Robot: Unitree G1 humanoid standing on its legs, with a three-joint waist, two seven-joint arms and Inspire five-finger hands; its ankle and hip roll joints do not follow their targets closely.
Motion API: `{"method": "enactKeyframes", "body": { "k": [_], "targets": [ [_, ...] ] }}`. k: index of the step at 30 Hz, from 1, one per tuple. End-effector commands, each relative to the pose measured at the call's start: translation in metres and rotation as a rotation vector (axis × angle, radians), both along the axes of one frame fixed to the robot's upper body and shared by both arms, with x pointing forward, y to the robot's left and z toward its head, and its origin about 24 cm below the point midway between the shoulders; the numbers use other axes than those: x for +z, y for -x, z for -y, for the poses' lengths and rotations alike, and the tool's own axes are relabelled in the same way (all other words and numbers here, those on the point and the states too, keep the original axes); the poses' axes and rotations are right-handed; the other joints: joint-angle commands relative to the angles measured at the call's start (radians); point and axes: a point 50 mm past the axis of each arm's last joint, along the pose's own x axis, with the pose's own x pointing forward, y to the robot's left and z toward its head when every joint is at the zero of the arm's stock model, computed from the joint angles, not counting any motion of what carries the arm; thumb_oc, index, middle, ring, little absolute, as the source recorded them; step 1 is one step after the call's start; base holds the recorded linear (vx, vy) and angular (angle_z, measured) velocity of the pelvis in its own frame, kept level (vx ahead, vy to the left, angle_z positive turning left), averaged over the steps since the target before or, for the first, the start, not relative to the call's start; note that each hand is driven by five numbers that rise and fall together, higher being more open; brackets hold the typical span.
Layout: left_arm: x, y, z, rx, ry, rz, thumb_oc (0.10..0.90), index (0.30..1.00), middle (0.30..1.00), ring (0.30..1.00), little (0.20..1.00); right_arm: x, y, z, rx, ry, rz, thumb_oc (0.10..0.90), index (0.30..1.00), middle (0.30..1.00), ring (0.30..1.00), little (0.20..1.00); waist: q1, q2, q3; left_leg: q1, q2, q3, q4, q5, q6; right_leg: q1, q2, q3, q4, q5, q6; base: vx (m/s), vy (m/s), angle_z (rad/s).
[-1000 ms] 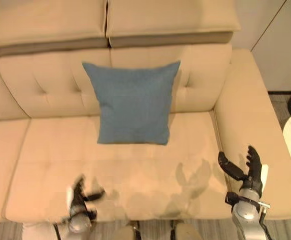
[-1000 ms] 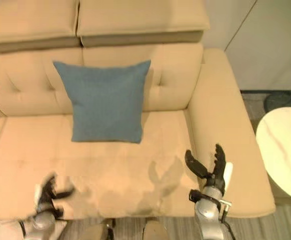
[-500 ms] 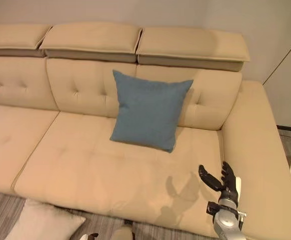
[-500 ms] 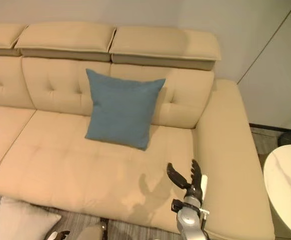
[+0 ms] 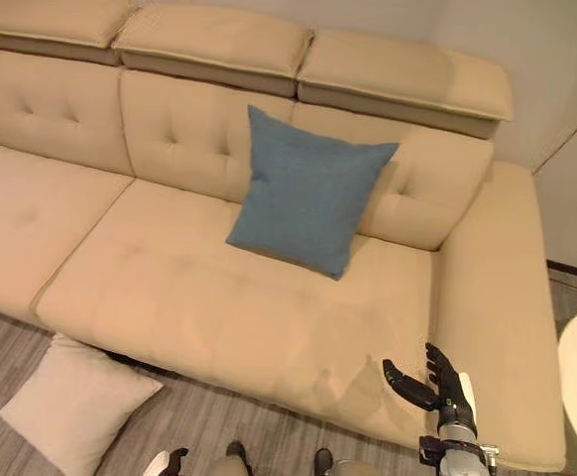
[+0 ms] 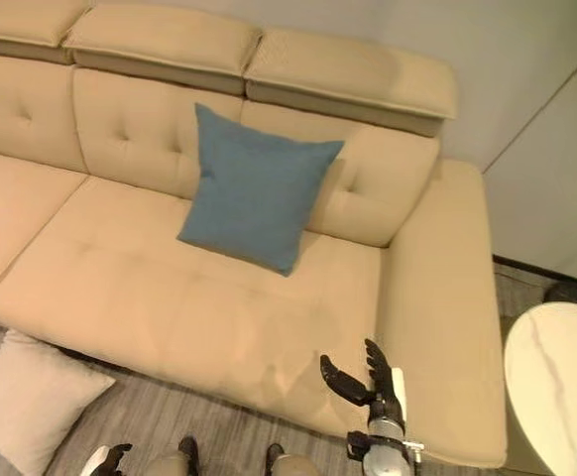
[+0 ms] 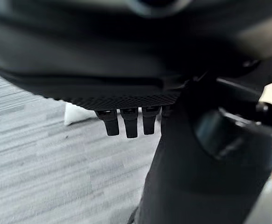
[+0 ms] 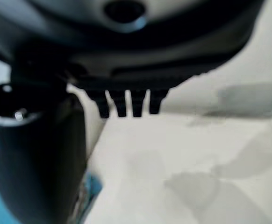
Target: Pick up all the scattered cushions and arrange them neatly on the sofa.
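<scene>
Blue cushion [image 5: 311, 190] leaned on sofa [image 5: 219, 297] backrest; white cushion [image 5: 73, 402] on floor, corner cropped. Right hand [image 5: 445, 385] spread, empty. Left hand [image 5: 167, 463] mostly cropped, fingers unreadable.

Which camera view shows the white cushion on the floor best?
The left eye view: the white cushion lies whole on the floor in front of the sofa. The right eye view cuts it off at the edge. The left wrist view shows just a white corner past the fingers.
</scene>
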Motion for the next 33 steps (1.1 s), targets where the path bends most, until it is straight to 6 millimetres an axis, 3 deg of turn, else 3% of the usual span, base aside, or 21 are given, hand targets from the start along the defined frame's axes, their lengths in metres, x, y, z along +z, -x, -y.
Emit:
{"method": "enactKeyframes", "body": {
  "k": [1, 2, 3, 4, 8, 10, 12, 14, 15, 16, 17, 20, 22, 23, 26, 27, 33],
  "targets": [
    [0.007, -0.030, 0.014, -0.073, 0.012, 0.103, 0.800, 0.900, 0.900, 0.900, 0.900, 0.049, -0.026, -0.005, 0.063, 0.021, 0.269, 0.800, 0.900, 0.900, 0.900, 0.900, -0.034, -0.018, -0.074, 0.205, 0.116, -0.025, 0.039, -0.055, -0.094, 0.011, 0.003, 0.000, -0.328, 0.153, 0.098, -0.29, 0.400, 0.51],
    [0.006, -0.036, 0.027, -0.144, 0.034, 0.104, 0.800, 0.900, 0.900, 0.900, 0.900, 0.046, -0.021, -0.003, 0.059, 0.002, 0.253, 0.800, 0.900, 0.900, 0.900, 0.900, -0.060, 0.002, -0.075, 0.243, 0.103, 0.029, -0.070, -0.123, -0.083, -0.022, -0.027, -0.025, -0.318, 0.180, 0.130, -0.21, 0.274, 0.68],
    [0.006, -0.036, 0.027, -0.144, 0.033, 0.104, 0.800, 0.900, 0.900, 0.900, 0.900, 0.046, -0.021, -0.003, 0.058, 0.001, 0.253, 0.800, 0.900, 0.900, 0.900, 0.900, -0.061, -0.001, -0.079, 0.239, 0.098, 0.028, -0.073, -0.118, -0.082, -0.026, -0.031, -0.025, -0.320, 0.183, 0.131, -0.41, 0.565, 0.98],
    [0.006, -0.038, 0.031, -0.197, 0.029, 0.093, 0.800, 0.900, 0.900, 0.900, 0.900, 0.038, -0.020, -0.004, 0.070, -0.005, 0.209, 0.800, 0.900, 0.900, 0.900, 0.900, -0.065, -0.010, -0.067, 0.256, 0.052, 0.039, -0.159, -0.191, -0.061, -0.047, -0.073, -0.026, -0.329, 0.242, 0.166, -0.32, 0.433, 0.68],
    [0.005, -0.034, 0.028, -0.252, -0.004, 0.078, 0.800, 0.900, 0.900, 0.900, 0.900, 0.011, -0.028, -0.010, 0.023, -0.087, 0.116, 0.800, 0.900, 0.900, 0.900, 0.900, -0.028, -0.020, -0.040, 0.252, -0.014, 0.026, -0.213, -0.192, -0.031, -0.050, -0.124, -0.050, -0.409, 0.336, 0.223, -0.31, 0.397, 0.18],
    [0.005, -0.028, 0.015, -0.093, 0.019, 0.084, 0.800, 0.900, 0.900, 0.900, 0.900, -0.002, -0.033, -0.017, -0.004, -0.156, 0.078, 0.800, 0.900, 0.900, 0.900, 0.900, -0.005, -0.029, -0.022, 0.239, -0.038, 0.003, -0.209, -0.184, -0.018, -0.045, -0.140, -0.052, -0.425, 0.376, 0.235, -0.28, 0.227, 0.03],
    [0.005, -0.026, 0.009, -0.018, 0.034, 0.082, 0.800, 0.900, 0.900, 0.900, 0.900, -0.007, -0.035, -0.018, -0.015, -0.170, 0.060, 0.800, 0.900, 0.900, 0.900, 0.900, 0.005, -0.027, -0.014, 0.225, -0.041, -0.010, -0.200, -0.176, -0.011, -0.047, -0.138, -0.047, -0.415, 0.363, 0.235, -0.22, 0.127, 0.20],
    [0.002, -0.004, -0.013, 0.040, -0.030, -0.010, 0.800, 0.900, 0.900, 0.900, 0.900, -0.006, -0.046, -0.021, -0.002, -0.192, 0.072, 0.800, 0.900, 0.900, 0.900, 0.900, 0.037, -0.011, -0.002, 0.185, -0.061, -0.040, -0.208, -0.140, 0.006, -0.003, -0.103, -0.013, -0.341, 0.275, 0.206, -0.30, 0.196, 0.31],
    [0.002, -0.004, -0.014, 0.040, -0.030, -0.010, 0.800, 0.900, 0.900, 0.900, 0.900, -0.006, -0.046, -0.021, -0.002, -0.193, 0.072, 0.800, 0.900, 0.900, 0.900, 0.900, 0.036, -0.013, -0.005, 0.182, -0.063, -0.041, -0.208, -0.137, 0.007, -0.006, -0.105, -0.013, -0.342, 0.276, 0.206, -0.28, 0.210, 0.31],
    [0.001, 0.010, -0.025, -0.019, -0.092, -0.087, 0.800, 0.900, 0.900, 0.900, 0.900, -0.006, -0.045, -0.024, 0.016, -0.206, 0.076, 0.800, 0.900, 0.900, 0.900, 0.900, 0.050, 0.000, -0.024, 0.165, -0.072, -0.060, -0.230, -0.112, 0.015, 0.044, -0.063, 0.028, -0.268, 0.196, 0.189, -0.18, 0.127, 0.38],
    [0.002, 0.011, -0.030, -0.017, -0.110, -0.091, 0.800, 0.900, 0.900, 0.900, 0.900, -0.007, -0.044, -0.024, 0.023, -0.199, 0.075, 0.800, 0.900, 0.900, 0.900, 0.900, 0.056, 0.003, -0.036, 0.158, -0.079, -0.075, -0.240, -0.097, 0.016, 0.065, -0.048, 0.049, -0.264, 0.177, 0.185, -0.22, 0.140, 0.44],
    [0.008, 0.000, -0.039, 0.064, -0.113, -0.027, 0.800, 0.900, 0.900, 0.900, 0.900, -0.016, -0.038, -0.023, 0.007, -0.199, 0.031, 0.800, 0.900, 0.900, 0.900, 0.900, 0.048, 0.013, -0.064, 0.137, -0.103, -0.148, -0.252, -0.063, 0.013, 0.072, 0.008, 0.156, -0.216, 0.142, 0.174, -0.08, 0.016, 0.54],
    [0.014, -0.015, -0.042, 0.115, -0.100, 0.046, 0.800, 0.900, 0.900, 0.900, 0.900, -0.024, -0.033, -0.025, 0.011, -0.213, -0.014, 0.800, 0.900, 0.900, 0.900, 0.900, 0.016, 0.013, -0.061, 0.125, -0.126, -0.216, -0.237, -0.047, 0.009, 0.065, 0.090, 0.319, -0.172, 0.114, 0.164, -0.08, -0.034, 1.37],
    [0.019, -0.031, -0.041, 0.110, -0.083, 0.111, 0.800, 0.900, 0.900, 0.900, 0.900, -0.024, -0.035, -0.026, 0.044, -0.201, -0.024, 0.800, 0.900, 0.900, 0.900, 0.900, 0.018, 0.009, -0.060, 0.100, -0.149, -0.264, -0.230, -0.029, 0.002, 0.098, 0.113, 0.365, -0.199, 0.091, 0.148, -0.13, -0.046, 1.99],
    [0.022, -0.040, -0.036, 0.077, -0.079, 0.153, 0.800, 0.900, 0.900, 0.900, 0.900, -0.025, -0.038, -0.030, 0.097, -0.184, -0.038, 0.800, 0.900, 0.900, 0.900, 0.900, 0.024, 0.007, -0.050, 0.095, -0.152, -0.295, -0.234, -0.011, -0.004, 0.097, 0.119, 0.335, -0.192, 0.079, 0.126, -0.11, -0.106, 1.38],
    [0.022, -0.047, -0.026, 0.036, -0.065, 0.176, 0.800, 0.900, 0.900, 0.900, 0.900, -0.024, -0.041, -0.036, 0.130, -0.181, -0.033, 0.800, 0.900, 0.900, 0.900, 0.900, 0.036, 0.001, -0.049, 0.073, -0.156, -0.317, -0.232, 0.003, -0.009, 0.128, 0.111, 0.297, -0.252, 0.061, 0.114, -0.10, -0.078, 0.46],
    [0.017, -0.045, -0.005, 0.055, 0.013, 0.202, 0.800, 0.900, 0.900, 0.900, 0.900, -0.022, -0.045, -0.046, 0.200, -0.164, -0.032, 0.800, 0.900, 0.900, 0.900, 0.900, 0.062, -0.010, -0.026, 0.012, -0.158, -0.361, -0.214, 0.039, -0.030, 0.141, 0.122, 0.261, -0.331, 0.056, 0.084, -0.14, -0.083, 0.41]
  ]
}}
